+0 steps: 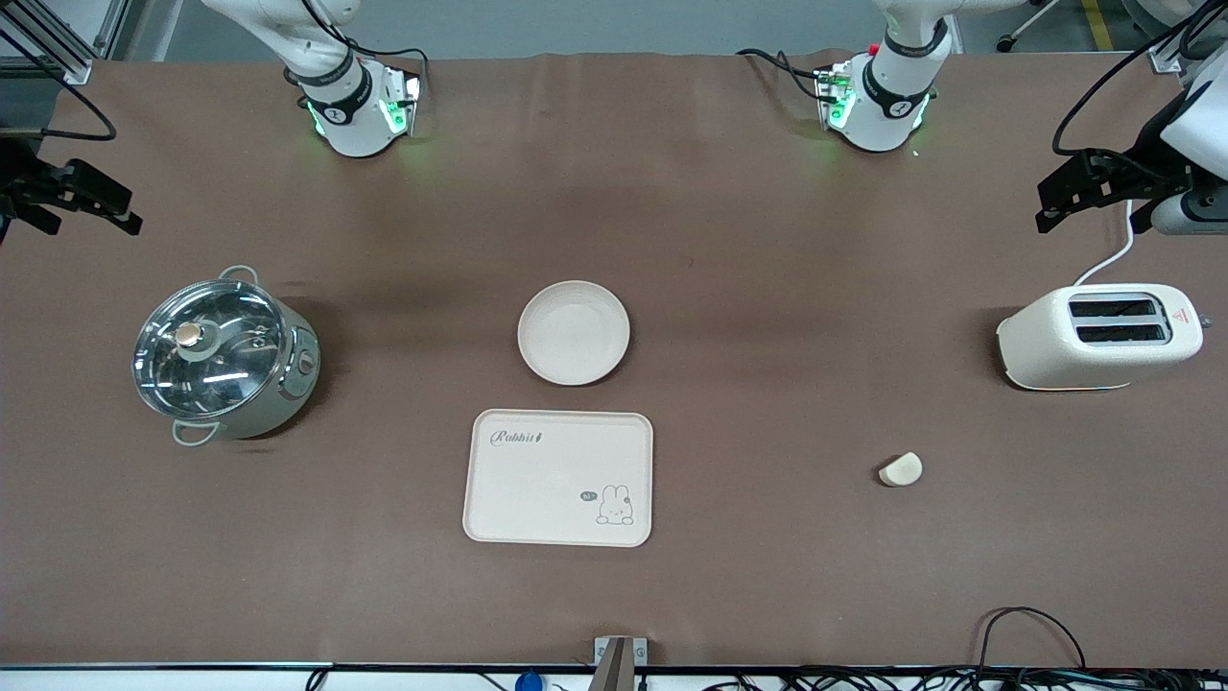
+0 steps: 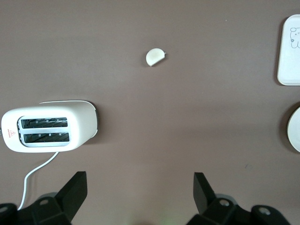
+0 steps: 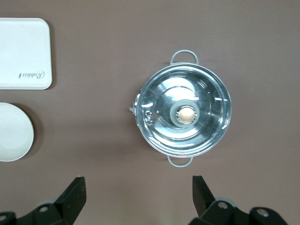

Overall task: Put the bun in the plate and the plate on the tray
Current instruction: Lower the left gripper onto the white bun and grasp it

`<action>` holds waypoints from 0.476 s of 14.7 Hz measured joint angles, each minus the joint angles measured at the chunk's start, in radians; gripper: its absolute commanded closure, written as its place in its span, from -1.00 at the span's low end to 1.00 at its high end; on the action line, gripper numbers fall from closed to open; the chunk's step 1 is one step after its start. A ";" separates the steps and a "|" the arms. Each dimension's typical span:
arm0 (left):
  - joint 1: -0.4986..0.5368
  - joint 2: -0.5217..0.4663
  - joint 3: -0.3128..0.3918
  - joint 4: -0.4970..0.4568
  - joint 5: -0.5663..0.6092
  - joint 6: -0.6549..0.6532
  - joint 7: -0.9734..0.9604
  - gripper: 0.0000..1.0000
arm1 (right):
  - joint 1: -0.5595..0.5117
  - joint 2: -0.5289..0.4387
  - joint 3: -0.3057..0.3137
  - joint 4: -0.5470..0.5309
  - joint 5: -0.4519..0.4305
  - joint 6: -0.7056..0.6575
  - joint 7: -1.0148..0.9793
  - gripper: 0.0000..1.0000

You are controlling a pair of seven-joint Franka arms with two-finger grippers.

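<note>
Bun [image 1: 901, 469] alone on the surface [image 1: 767, 288] near your toaster [image 1: 1098, 336], plate [image 1: 574, 332] just beside tray [image 1: 558, 477] — left tool [image 2: 140, 197] and right tool [image 3: 139, 197] wide, empty, waiting.

Table [image 1: 729, 288]: plain matte brown covering. Plate [image 1: 574, 333]: cream-white, unpatterned. Tray [image 1: 558, 477]: cream, grey "Rabbit" lettering in 1 corner, small outlined bunny drawing in another. Bun [image 1: 901, 469]: pale cream, smooth. Toaster [image 1: 1099, 337]: cream-white body, 2 dark slots, small red warning triangle, white cord. Electric pot [image 1: 225, 353]: pale grey-green body and handles, shiny clear lid, tan knob. Left gripper [image 2: 140, 197] and right gripper [image 3: 139, 197]: black fingers
</note>
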 measured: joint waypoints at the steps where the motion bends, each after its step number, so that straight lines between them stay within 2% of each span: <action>1: 0.000 0.000 0.000 0.000 0.000 -0.001 0.000 -1.00 | 0.010 0.000 0.001 0.000 0.000 0.000 0.001 -1.00; 7: 0.003 0.017 0.001 -0.001 0.000 -0.004 0.000 -1.00 | 0.035 0.000 0.001 0.025 0.000 0.004 0.002 -1.00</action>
